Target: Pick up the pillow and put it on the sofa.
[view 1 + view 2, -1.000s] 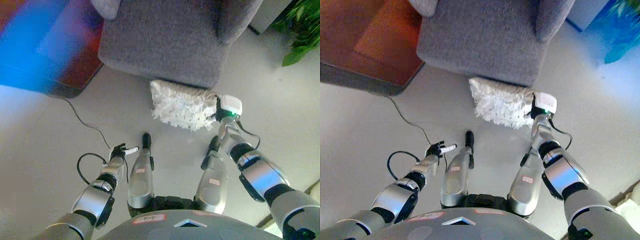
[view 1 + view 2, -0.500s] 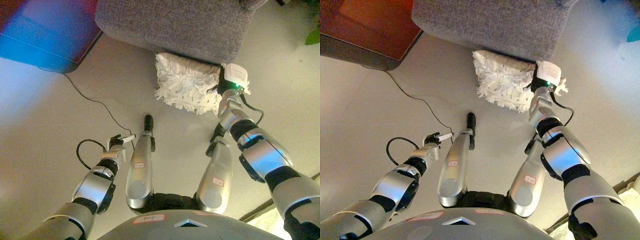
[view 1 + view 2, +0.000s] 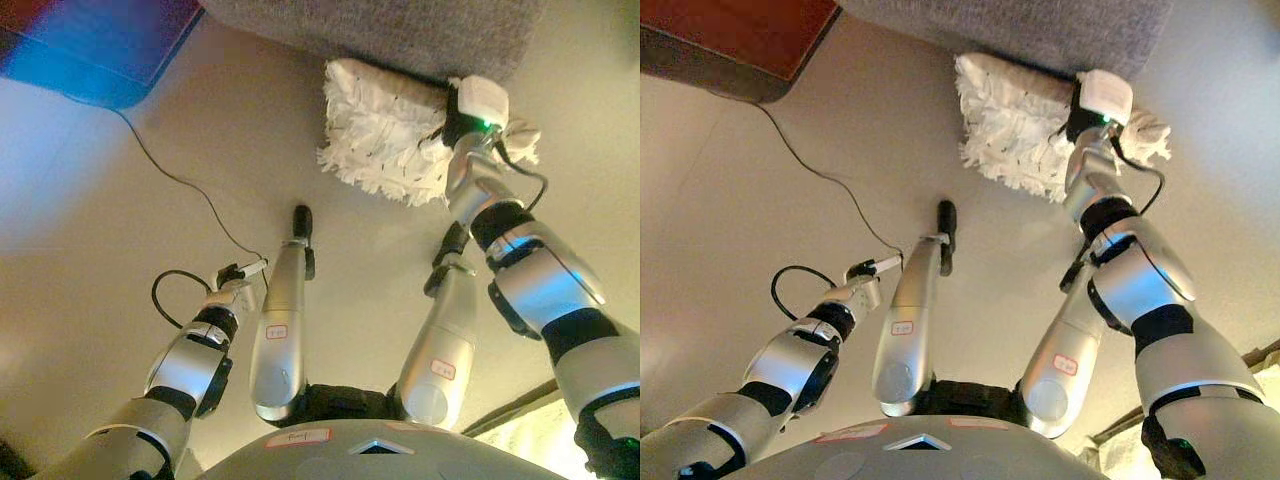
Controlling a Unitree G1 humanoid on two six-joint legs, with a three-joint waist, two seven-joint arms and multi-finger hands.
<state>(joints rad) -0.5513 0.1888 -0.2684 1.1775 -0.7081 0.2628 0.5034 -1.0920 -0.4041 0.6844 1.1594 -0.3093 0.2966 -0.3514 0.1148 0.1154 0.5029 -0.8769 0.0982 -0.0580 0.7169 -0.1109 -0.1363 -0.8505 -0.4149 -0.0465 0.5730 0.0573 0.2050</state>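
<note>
Pale floor (image 3: 120, 200) holds a shaggy white pillow (image 3: 385, 130) against a grey sofa (image 3: 400, 30). Right hand (image 3: 455, 128) reaches onto it, fingers hidden; left hand (image 3: 238, 275) hangs open, holding nothing.

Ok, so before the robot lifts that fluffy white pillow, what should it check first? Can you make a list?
1. Fluffy white shaggy pillow on the pale floor, against the grey fabric sofa: ok.
2. Right hand at the pillow's right end: ok.
3. Right hand's fingers closed on the pillow: cannot tell, they are hidden.
4. Left hand free, low over the floor, far from the pillow: ok.
5. Thin black cord on the floor lies left of the pillow, not touching it: ok.
6. Room on the sofa seat: cannot tell, only its front edge shows.
</note>
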